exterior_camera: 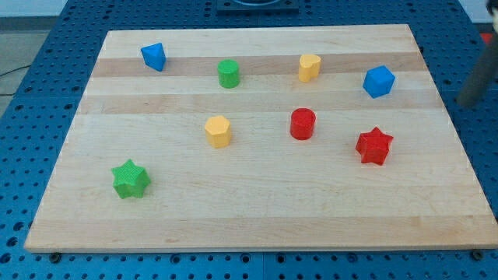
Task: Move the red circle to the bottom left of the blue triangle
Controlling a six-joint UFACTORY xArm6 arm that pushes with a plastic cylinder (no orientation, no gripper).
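Red circle [303,124] lies right of and below the blue triangle [154,56] — well apart; yellow block [219,131] sits left of the circle. My tip is a blur at the view's right edge; any pincer state cannot be told.

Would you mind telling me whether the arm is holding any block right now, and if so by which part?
Nothing is held. My tip is a blur at the view's right edge, off the board, touching no block; the red circle sits alone mid-board.

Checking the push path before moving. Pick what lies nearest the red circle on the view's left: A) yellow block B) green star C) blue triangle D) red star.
A: the yellow block sits just left of the red circle in the view, closer than the blue triangle or green star.
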